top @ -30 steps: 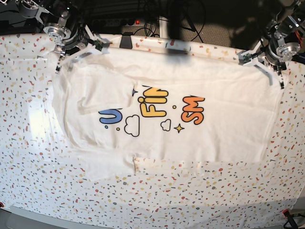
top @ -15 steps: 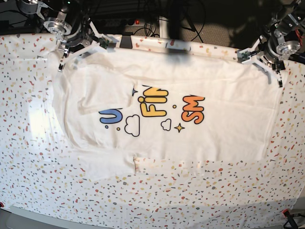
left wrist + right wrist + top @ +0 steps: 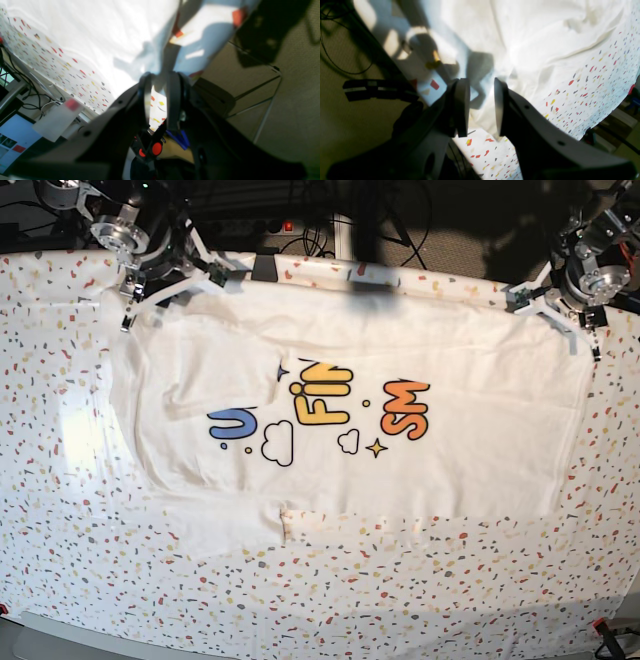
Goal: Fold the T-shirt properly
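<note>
The white T-shirt (image 3: 400, 350) lies spread flat across the table, its coloured lettering (image 3: 320, 405) face up. One sleeve (image 3: 220, 375) is folded onto the chest. My right gripper (image 3: 165, 292) hovers at the shirt's far left corner. In its wrist view the right gripper (image 3: 481, 85) is open, with the T-shirt (image 3: 532, 37) just beyond the fingertips. My left gripper (image 3: 562, 318) is at the far right corner. The left wrist view shows the left gripper (image 3: 160, 77) open a little, with nothing between the fingers and the T-shirt (image 3: 100, 30) ahead of it.
A speckled tablecloth (image 3: 60, 510) covers the table. Its far edge (image 3: 330, 268) runs right behind both grippers, with cables and dark gear beyond. A second sleeve (image 3: 235, 525) sticks out toward the near side. A red clamp (image 3: 600, 625) sits at the near right corner.
Both grippers have opened and let go of the shirt's far edge. They have moved only slightly. The shirt has stayed flat.
</note>
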`<control>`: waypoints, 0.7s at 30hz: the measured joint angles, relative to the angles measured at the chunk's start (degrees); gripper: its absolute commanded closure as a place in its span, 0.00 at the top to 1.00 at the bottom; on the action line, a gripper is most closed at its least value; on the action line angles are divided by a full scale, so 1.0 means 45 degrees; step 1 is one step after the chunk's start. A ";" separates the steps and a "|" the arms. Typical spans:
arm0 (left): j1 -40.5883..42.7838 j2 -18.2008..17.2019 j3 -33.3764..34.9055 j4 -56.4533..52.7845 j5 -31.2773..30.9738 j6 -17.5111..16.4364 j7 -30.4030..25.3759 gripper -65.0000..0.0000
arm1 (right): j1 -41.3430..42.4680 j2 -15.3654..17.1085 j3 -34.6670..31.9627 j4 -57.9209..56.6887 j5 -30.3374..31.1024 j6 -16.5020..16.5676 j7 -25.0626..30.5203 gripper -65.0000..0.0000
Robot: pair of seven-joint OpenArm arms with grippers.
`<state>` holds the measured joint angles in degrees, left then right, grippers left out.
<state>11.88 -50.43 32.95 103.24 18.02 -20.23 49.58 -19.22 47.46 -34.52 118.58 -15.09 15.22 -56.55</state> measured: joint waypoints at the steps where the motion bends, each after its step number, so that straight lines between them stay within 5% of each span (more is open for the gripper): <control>1: -0.0005 0.0000 0.0000 0.0000 0.0189 0.0000 0.0000 0.17 | 0.0000 -0.0005 0.0000 0.0034 0.0005 -0.0112 0.0151 0.26; 3: -0.0029 0.0000 0.0000 0.0015 0.0816 0.0335 -0.0010 0.17 | 0.0024 -0.0039 -0.0005 0.0083 -0.0019 -0.0719 0.0170 0.26; 8: -0.0316 -0.0005 0.0000 0.0141 0.2793 0.2735 -0.0908 0.17 | 0.0675 -0.0117 0.0005 0.0092 -0.0573 -0.1200 0.0117 0.26; 14: -0.1758 0.0024 -0.0005 0.0141 0.2657 0.3089 -0.1010 0.22 | 0.1574 -0.1341 0.0000 0.0092 -0.0248 -0.1462 0.0068 0.26; 21: -0.4129 0.0015 0.0010 0.0117 -0.1394 0.3075 -0.2118 0.22 | 0.2297 -0.2769 0.0005 0.0092 -0.0039 -0.1549 0.0063 0.26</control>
<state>-6.70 -50.37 32.99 103.77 11.75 -6.39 40.05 -8.88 35.00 -34.50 119.00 -15.27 8.25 -56.27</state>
